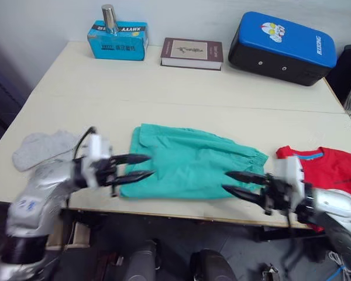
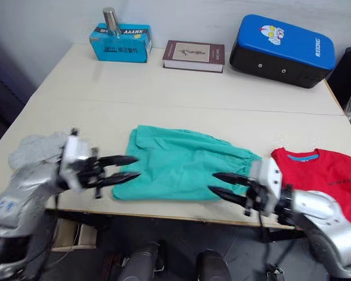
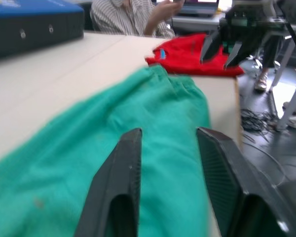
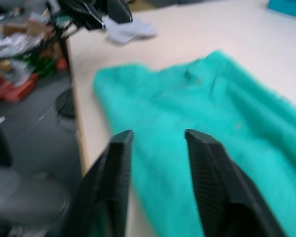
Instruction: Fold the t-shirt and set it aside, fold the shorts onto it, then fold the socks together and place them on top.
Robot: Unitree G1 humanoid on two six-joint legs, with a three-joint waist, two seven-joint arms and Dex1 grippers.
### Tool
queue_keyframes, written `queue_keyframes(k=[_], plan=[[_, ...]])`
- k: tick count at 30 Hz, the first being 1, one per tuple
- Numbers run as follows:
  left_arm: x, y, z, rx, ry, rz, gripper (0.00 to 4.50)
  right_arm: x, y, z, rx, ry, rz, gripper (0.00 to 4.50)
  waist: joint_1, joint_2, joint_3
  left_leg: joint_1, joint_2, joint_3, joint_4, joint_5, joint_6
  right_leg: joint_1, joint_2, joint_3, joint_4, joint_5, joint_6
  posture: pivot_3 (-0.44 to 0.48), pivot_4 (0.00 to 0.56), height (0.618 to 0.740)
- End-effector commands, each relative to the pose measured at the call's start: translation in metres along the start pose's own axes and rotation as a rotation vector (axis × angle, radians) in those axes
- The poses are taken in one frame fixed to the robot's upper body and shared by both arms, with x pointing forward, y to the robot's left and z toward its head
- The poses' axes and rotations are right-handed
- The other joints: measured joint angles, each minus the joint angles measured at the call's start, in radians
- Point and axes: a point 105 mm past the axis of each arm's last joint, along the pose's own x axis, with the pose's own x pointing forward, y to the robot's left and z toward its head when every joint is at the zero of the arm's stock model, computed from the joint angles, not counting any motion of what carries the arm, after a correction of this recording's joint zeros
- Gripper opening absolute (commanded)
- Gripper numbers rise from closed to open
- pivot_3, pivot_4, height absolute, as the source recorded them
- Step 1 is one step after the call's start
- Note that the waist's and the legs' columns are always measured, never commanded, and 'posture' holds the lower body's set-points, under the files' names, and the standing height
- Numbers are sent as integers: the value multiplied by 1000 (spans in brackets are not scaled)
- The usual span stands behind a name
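We judge the shorts (image 1: 190,164) soft and limp, best pinched at both end edges; left gripper (image 1: 136,168) and right gripper (image 1: 241,183) released, empty

Place: you're in a lab or office workroom.
Table: you work at a plain cream table (image 1: 181,88) against a bare white wall.
Clutter: a blue padded case (image 1: 282,48), a book (image 1: 192,52) and a teal box (image 1: 118,40) line its far edge.
Surroundings: cables (image 3: 254,118) trail across the grey floor; a seated person (image 3: 133,17) works at a desk nearby.
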Motion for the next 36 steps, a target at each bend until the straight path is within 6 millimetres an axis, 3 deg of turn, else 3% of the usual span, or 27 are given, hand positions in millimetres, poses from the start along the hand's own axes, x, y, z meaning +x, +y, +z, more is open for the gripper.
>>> queue_keyframes(k=[1,3,9,11,13,17,21,25,27,29,33,36], plan=[[28,19,-24,60,43,63,751,36,-16,-22,-60,50,-169,384,-2,0,0,-1,0,1,0,1,1,-1,0,0,0,0,0,0,150,740],[44,29,-43,55,82,105,69,58,-28,-30,-110,51,-310,0,-7,-2,-1,0,0,2,0,1,-1,-3,1,0,5,1,2,0,150,740],[72,43,-97,49,264,227,22,81,-38,-54,-185,81,-546,0,-4,-2,-1,-4,2,0,-1,2,-5,-12,2,-2,11,1,2,0,150,740],[71,45,-111,65,327,259,22,75,-46,-63,-246,87,-614,0,-4,-2,-1,-4,1,0,0,3,-4,-11,2,-1,11,1,2,0,150,740],[68,42,-123,51,387,264,22,56,-61,-68,-208,73,-746,0,-4,-2,-2,-2,1,1,0,3,-3,-7,2,-1,9,1,2,0,150,740],[62,34,-138,1,432,279,22,30,-68,-72,-176,67,-819,0,-7,2,-10,3,1,0,-1,2,-2,-1,2,0,6,1,2,0,150,740],[55,22,-154,-46,493,252,22,-13,-80,-80,-134,99,-950,0,-6,3,-23,4,2,0,-1,0,-3,-1,2,0,8,1,2,0,150,740],[53,23,-154,-58,484,263,22,-44,-87,-76,-68,33,-1038,0,-6,6,-30,5,2,0,-2,-1,-3,0,2,0,7,1,2,0,150,740],[57,26,-145,-44,424,260,22,-58,-85,-57,-14,-98,-1048,0,-1,9,-33,4,2,0,-2,-1,-2,0,2,0,6,1,2,0,150,740],[62,30,-134,-18,352,250,22,-62,-76,-40,13,-192,-985,0,-1,9,-33,4,1,0,-2,-2,-1,1,1,0,4,1,2,0,150,740],[76,34,-102,6,161,206,22,-63,-46,-22,255,-311,-811,0,-5,10,-33,4,2,0,-3,-4,2,0,2,1,3,1,2,0,150,740],[94,30,-66,37,-2,80,0,-78,-17,-24,548,-279,-760,555,0,10,-32,2,2,0,-3,-5,4,-1,2,0,1,0,1,0,150,740]])
